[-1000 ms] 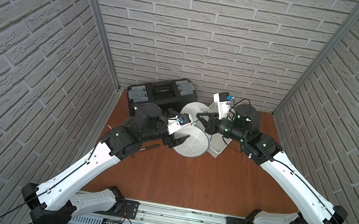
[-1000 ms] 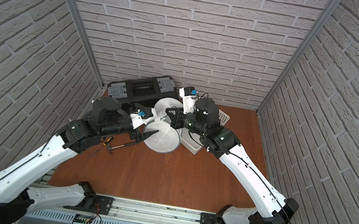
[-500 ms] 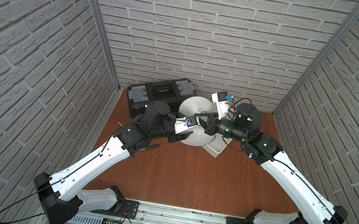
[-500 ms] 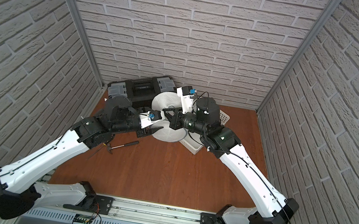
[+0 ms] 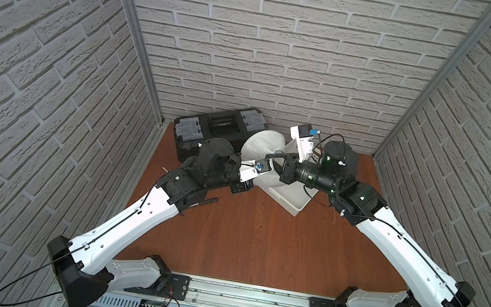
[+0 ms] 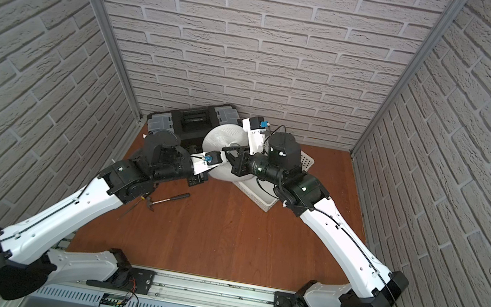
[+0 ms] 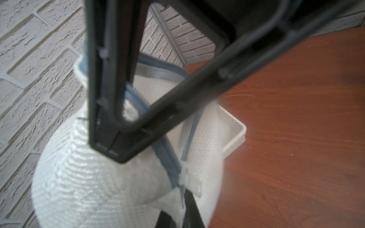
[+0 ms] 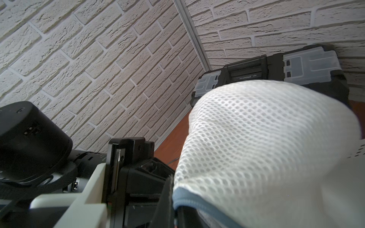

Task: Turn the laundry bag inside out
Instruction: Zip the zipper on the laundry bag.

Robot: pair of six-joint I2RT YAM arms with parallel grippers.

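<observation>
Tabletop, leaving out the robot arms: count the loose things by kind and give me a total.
laundry bag: 1
basket: 1
toolbox: 1
hammer: 1
screwdriver: 1
Total: 5

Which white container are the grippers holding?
The round white mesh laundry bag with grey trim; the white perforated plastic basket just sits on the wooden table.

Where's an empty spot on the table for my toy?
The big bare wood in the middle of the table, in front of the hammer and basket. The back is crowded: toolbox, laundry bag and basket sit close together.
</observation>
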